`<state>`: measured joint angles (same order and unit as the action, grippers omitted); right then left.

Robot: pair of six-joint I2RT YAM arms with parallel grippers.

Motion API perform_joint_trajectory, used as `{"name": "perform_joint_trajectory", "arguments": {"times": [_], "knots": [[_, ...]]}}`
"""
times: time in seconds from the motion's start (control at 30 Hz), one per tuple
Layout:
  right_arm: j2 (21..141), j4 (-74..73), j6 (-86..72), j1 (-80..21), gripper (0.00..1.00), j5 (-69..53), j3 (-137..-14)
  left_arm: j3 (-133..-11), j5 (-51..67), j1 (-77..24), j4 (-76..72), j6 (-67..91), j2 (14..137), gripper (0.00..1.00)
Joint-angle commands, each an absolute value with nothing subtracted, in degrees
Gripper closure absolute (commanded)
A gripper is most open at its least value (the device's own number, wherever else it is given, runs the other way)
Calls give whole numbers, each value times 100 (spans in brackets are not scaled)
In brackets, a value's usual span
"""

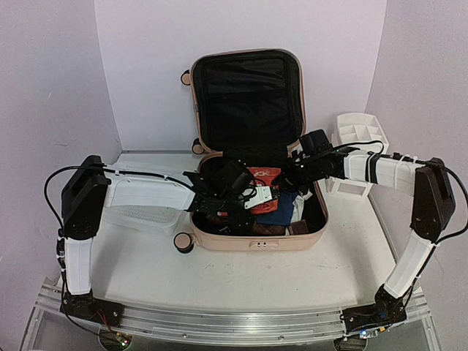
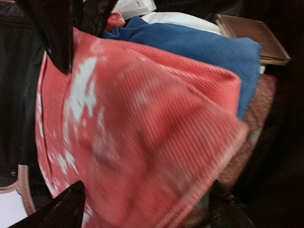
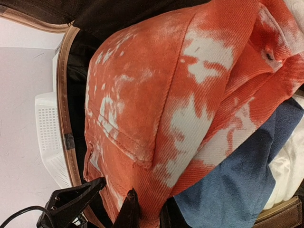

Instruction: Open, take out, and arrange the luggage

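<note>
Peach-pink hard-shell suitcase (image 1: pixel 252 238) lies open on the desk (image 1: pixel 292 281); right jaws pinch its bleached orange-red garment (image 3: pixel 156 95), left jaws gape around it, so a hasty lift could drag the blue cloth (image 3: pixel 228 180) out.

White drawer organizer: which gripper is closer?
Right. The right gripper is in the luggage by its right wall, just left of the organizer; the left gripper is over the luggage's left half, farther off.
</note>
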<state>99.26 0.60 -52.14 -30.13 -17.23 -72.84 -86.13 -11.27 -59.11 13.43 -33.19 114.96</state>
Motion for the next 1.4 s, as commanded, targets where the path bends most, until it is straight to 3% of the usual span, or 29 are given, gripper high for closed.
{"name": "perform_joint_trajectory", "arguments": {"times": [0.0,0.2,0.33,0.53,0.6,0.67,0.93,1.1,1.37], "knots": [[9657,264,-5287,-3028,92,-2050,-7401,-9184,-1788,-5940,1072,-3482,11675,17],[9632,264,-5267,-3020,87,-1923,-7337,-9290,-2138,-5930,1064,-3504,11707,73],[9622,245,-5176,-2958,67,-1784,-7315,-9128,-2068,-5937,1063,-3476,11458,96],[9744,235,-5295,-2519,42,-1977,-7137,-8762,-1803,-5938,1074,-3351,10884,100],[9877,234,-5327,-2455,25,-2045,-7174,-8671,-1727,-5937,1081,-3253,10701,100],[10019,242,-5356,-2423,18,-2128,-7250,-8601,-1665,-5937,1090,-3206,10517,100],[10469,400,-5607,-2352,17,-2256,-7639,-8395,-1685,-5940,1184,-3152,10070,100],[10634,405,-5800,-2343,2,-2142,-7771,-8361,-1642,-5941,1262,-3084,9910,100],[10695,429,-5922,-2329,2,-2082,-7917,-8023,-1125,-5950,1320,-2888,9469,100]]}}
